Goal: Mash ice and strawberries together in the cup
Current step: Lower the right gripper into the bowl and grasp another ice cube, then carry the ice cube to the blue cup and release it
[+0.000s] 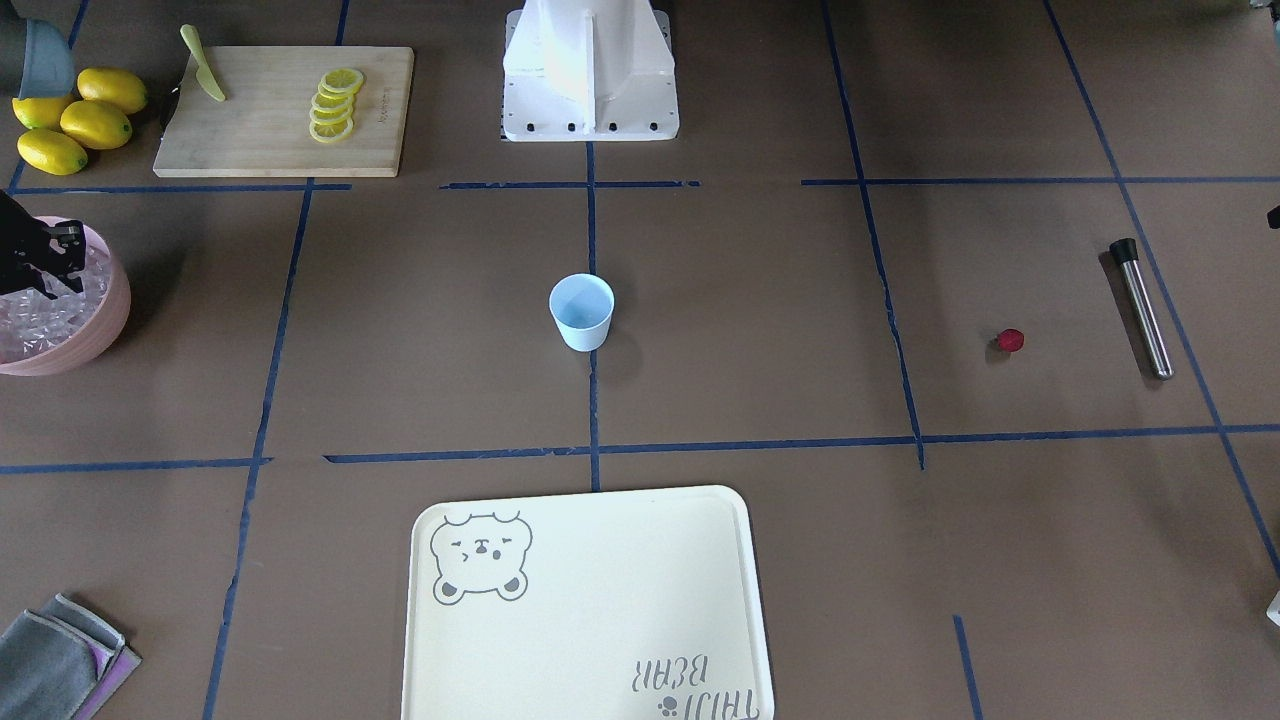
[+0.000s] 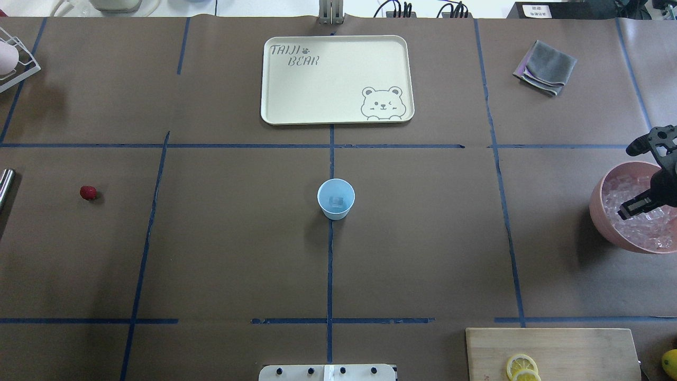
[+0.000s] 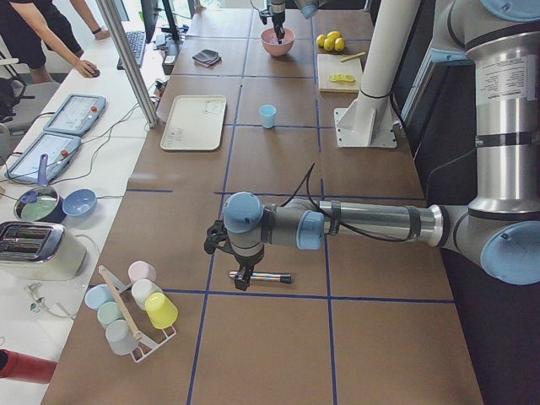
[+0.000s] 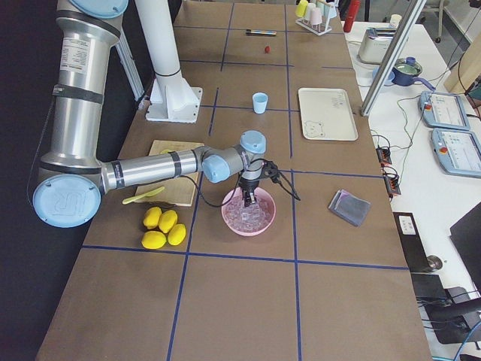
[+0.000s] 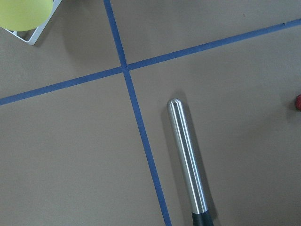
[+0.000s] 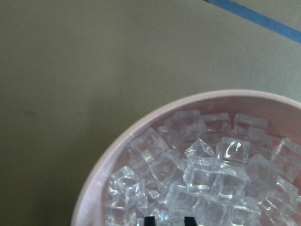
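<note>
The pale blue cup (image 2: pixel 336 198) stands upright at the table's middle (image 1: pixel 581 312) with one ice cube (image 2: pixel 336 201) in it. A pink bowl (image 2: pixel 600 211) holds several ice cubes (image 6: pixel 207 169). My right gripper (image 6: pixel 169 219) is down in the bowl, its fingertips (image 6: pixel 149 219) a cube's width apart with ice between them. The strawberry (image 1: pixel 1011 340) lies alone on the table (image 2: pixel 88 192). My left gripper (image 3: pixel 243 283) hovers over a steel muddler (image 5: pixel 188 160) near the strawberry. I cannot tell whether it is open or shut.
A cream bear tray (image 2: pixel 338 79) lies beyond the cup. A cutting board (image 1: pixel 280 150) with lemon slices and a green knife (image 1: pixel 203 65) sits near whole lemons (image 1: pixel 75 120). There is also a grey cloth (image 2: pixel 546 67) and a rack of cups (image 3: pixel 131 312).
</note>
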`<state>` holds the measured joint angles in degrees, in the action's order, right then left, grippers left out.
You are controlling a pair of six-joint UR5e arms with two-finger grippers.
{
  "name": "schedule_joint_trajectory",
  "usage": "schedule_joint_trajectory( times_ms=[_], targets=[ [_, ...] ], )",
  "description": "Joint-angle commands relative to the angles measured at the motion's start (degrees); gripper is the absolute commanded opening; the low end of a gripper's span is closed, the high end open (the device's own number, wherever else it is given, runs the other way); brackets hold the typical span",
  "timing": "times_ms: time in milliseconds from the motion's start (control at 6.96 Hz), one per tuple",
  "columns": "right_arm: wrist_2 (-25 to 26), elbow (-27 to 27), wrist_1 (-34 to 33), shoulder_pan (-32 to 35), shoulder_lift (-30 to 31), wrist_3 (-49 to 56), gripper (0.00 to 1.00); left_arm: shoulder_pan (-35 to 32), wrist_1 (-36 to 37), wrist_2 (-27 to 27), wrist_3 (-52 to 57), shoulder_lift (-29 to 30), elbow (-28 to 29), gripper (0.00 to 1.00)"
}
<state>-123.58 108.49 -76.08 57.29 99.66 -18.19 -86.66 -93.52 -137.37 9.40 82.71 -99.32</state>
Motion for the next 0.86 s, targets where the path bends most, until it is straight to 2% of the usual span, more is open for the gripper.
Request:
schedule_joint_trajectory(
  times_ms=[0,144,288,575,719],
  targets=[
    [-0.6,7.7,-4.5,0.4,-1.0,-1.0,0.0,0.0,0.0,-0.1,0.0,0.0,-0.1,1.0],
    [-2.3,11.2,-9.9,0.4,-6.0,-6.5,0.0,0.0,0.0,0.0,0.0,0.0,-0.1,1.0],
    [-4.8,11.4,-11.4,0.2,-12.6,-17.2,0.0,0.0,0.0,0.0,0.0,0.0,-0.1,1.0],
    [-4.8,10.7,-11.4,-7.0,-24.1,-39.0,0.0,0.0,0.1,0.0,0.0,0.0,0.0,1.0],
    [-4.4,8.2,-11.2,-10.5,-30.7,-48.9,0.0,0.0,0.1,0.0,0.0,-0.1,0.0,1.0]
  ],
)
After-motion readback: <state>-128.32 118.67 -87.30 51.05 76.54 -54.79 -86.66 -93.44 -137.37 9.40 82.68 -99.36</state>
